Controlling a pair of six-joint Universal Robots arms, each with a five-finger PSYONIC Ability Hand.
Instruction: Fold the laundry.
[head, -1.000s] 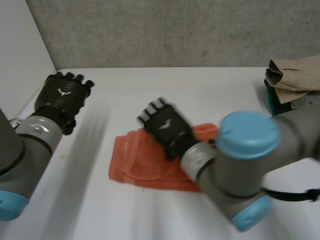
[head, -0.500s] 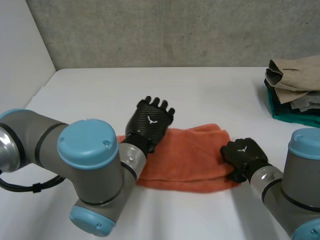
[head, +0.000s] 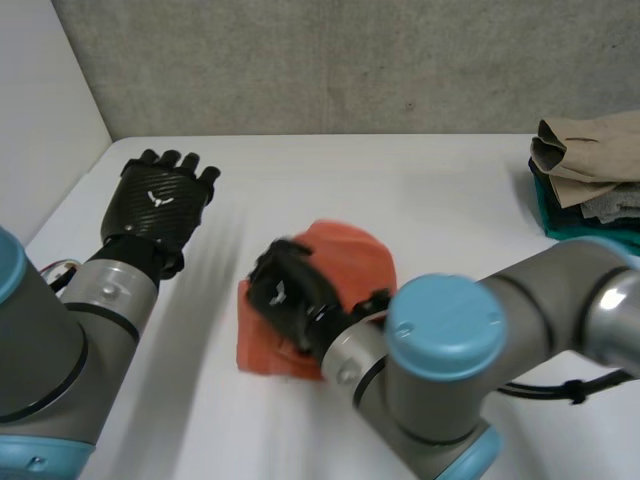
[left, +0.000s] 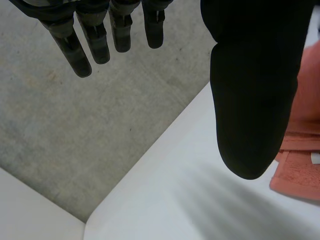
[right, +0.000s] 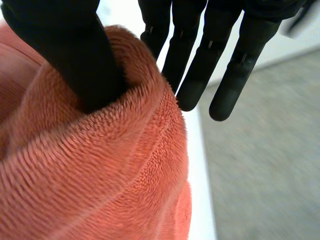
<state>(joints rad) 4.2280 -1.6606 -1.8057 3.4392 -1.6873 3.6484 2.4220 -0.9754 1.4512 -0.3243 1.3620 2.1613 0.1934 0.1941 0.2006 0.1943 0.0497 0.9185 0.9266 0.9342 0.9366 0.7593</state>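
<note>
Right hand (head: 283, 298) pinching orange towel (head: 347, 250), left hand (head: 156, 205) splayed

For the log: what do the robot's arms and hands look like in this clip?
Both arms are thick grey tubes with round light-blue caps at the joints, the left arm and right arm alike. A silvery ring sits at each wrist. The left hand and right hand are black with a woven carbon-fibre look and a small white mark on the back.

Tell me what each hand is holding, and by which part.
The right hand pinches the orange terry towel by its folded edge, between thumb and fingers. The left hand holds nothing.
</note>
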